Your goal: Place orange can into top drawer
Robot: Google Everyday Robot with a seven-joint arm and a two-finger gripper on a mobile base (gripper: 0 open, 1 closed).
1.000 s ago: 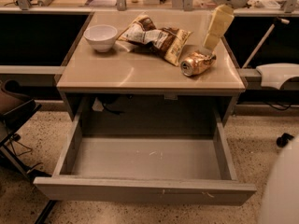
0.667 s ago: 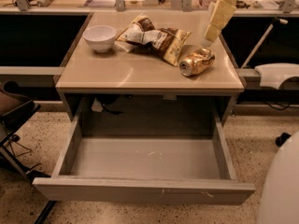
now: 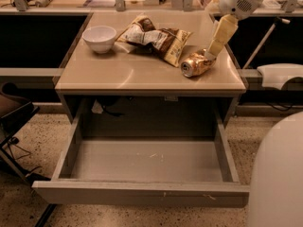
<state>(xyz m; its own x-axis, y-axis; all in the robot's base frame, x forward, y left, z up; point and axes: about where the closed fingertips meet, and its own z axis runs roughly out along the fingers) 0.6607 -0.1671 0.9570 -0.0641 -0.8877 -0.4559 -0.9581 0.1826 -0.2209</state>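
The orange can (image 3: 195,64) lies on its side at the right of the beige table top (image 3: 128,72), its silver top facing the front left. My gripper (image 3: 211,54) comes down from the upper right on a cream arm and is still well above the can. The top drawer (image 3: 142,192) is pulled wide open below the table. Its scuffed grey inside (image 3: 147,160) holds nothing.
A white bowl (image 3: 99,38) stands at the table's back left. A brown-and-white snack bag (image 3: 154,38) lies at the back middle, just left of the can. A dark chair (image 3: 14,112) is at the left and a white rounded body (image 3: 279,174) at the front right.
My gripper has come down and a little to the left and is still above the can. The can, bag, bowl and drawer have not moved.
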